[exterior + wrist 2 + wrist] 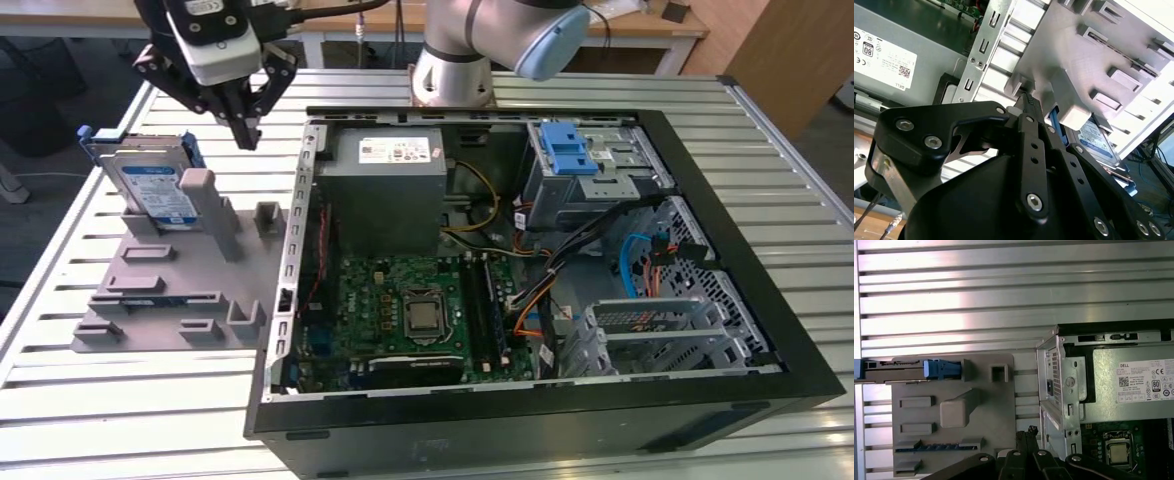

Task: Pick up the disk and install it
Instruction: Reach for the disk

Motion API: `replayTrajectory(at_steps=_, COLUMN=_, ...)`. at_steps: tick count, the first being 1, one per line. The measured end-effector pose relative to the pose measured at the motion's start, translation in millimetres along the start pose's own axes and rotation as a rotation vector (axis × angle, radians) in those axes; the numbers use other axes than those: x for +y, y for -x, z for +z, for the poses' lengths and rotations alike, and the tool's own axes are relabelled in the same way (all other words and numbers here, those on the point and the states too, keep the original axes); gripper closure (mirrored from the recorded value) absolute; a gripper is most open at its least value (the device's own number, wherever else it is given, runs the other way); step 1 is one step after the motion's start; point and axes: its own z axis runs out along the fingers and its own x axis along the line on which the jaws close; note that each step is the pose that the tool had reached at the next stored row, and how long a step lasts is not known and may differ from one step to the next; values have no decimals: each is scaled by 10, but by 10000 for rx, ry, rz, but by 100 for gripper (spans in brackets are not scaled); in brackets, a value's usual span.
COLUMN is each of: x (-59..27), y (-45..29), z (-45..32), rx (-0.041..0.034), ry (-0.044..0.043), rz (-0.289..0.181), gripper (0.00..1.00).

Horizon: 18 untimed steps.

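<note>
The disk (150,190) is a flat silver rectangle with a white and blue label and a blue plastic bracket along its edges. It stands on edge in a slot of a matte grey plastic holder (160,300) in the left part of the exterior view. The holder (blocky, with several raised tabs and slots) lies on a ribbed aluminium table (134,400). In the first wrist view the disk (904,369) shows edge-on.

In the middle of the exterior view sits an open black computer case (534,410). Inside it are a dull grey power-supply box (387,195), a green motherboard (387,300) and a perforated silver drive cage (594,165) with a blue latch.

The black gripper (246,135) hangs in the upper left of the exterior view, just beside the disk's top edge and apart from it. Its slim fingers are pressed together to a point and hold nothing. In the second wrist view the closed tips (1027,102) point toward the holder.
</note>
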Motion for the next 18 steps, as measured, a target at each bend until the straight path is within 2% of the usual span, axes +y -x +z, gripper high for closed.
replayTrajectory(at_steps=18, x=-9, y=-112, z=20, rx=12, ry=-1, rz=1, gripper=89)
